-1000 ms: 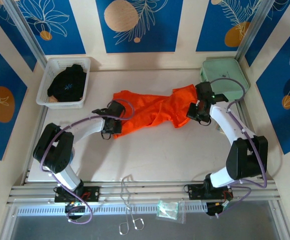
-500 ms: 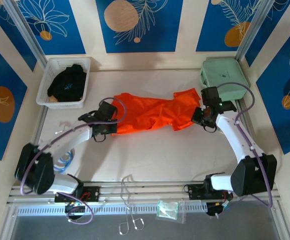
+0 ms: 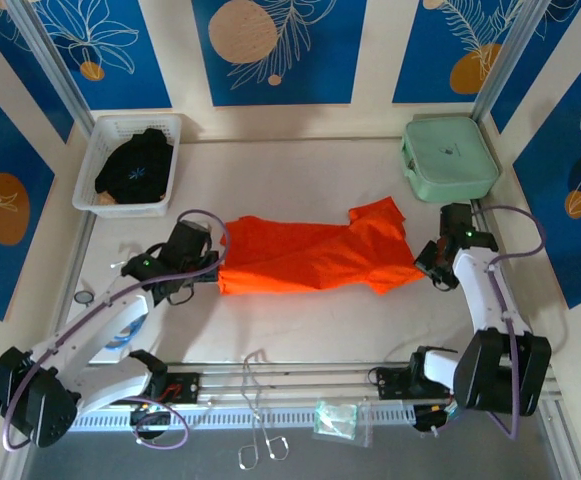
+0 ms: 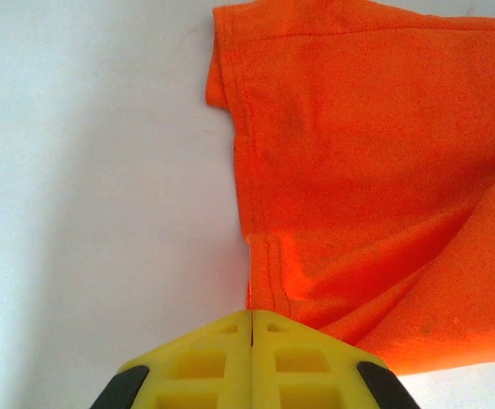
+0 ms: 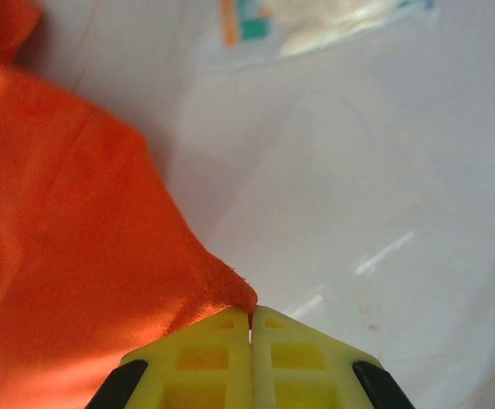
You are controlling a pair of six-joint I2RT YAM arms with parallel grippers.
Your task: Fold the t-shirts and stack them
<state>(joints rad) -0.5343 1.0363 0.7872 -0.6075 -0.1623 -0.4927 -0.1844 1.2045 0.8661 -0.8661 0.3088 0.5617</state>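
Fabric is stretching between my two tools in the top view: the orange t-shirt [image 3: 310, 256] is lying across the middle of the bench [image 3: 300, 170], with my left gripper [image 3: 206, 271] at its left end and my right gripper [image 3: 427, 270] at its right end, though the fingertips are hard to make out there. The black garment [image 3: 135, 165] is resting in the white basket [image 3: 98, 206] at the far-left corner. In the left wrist view, my fingers [image 4: 204, 362] are pressing together, pinching the shirt's hem. In the right wrist view, my fingers [image 5: 204, 362] are likewise pinching a corner of orange cloth.
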